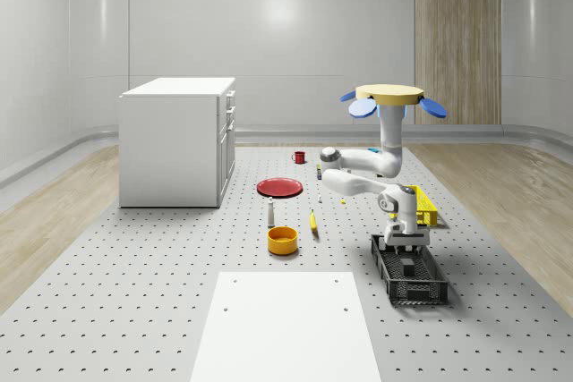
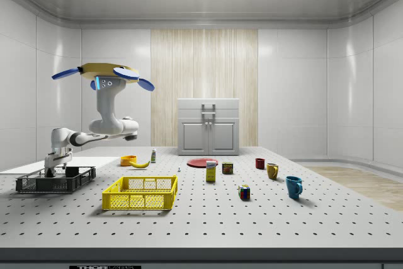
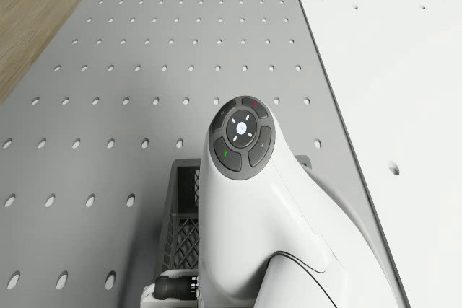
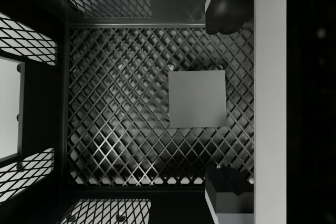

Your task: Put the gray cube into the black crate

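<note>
I am hovering beside the black crate (image 1: 409,272), my hand (image 4: 226,100) released above the gray cube (image 4: 197,98) lying inside; only withdrawing is remaining.

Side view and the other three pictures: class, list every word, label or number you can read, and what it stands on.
None can be read.
The small boxes and the can on the table bear printed labels, too small to read.
A strip at the side view's bottom edge is too blurred to read.

Wrist camera close above black crate (image 4: 121,103) floor.
</note>
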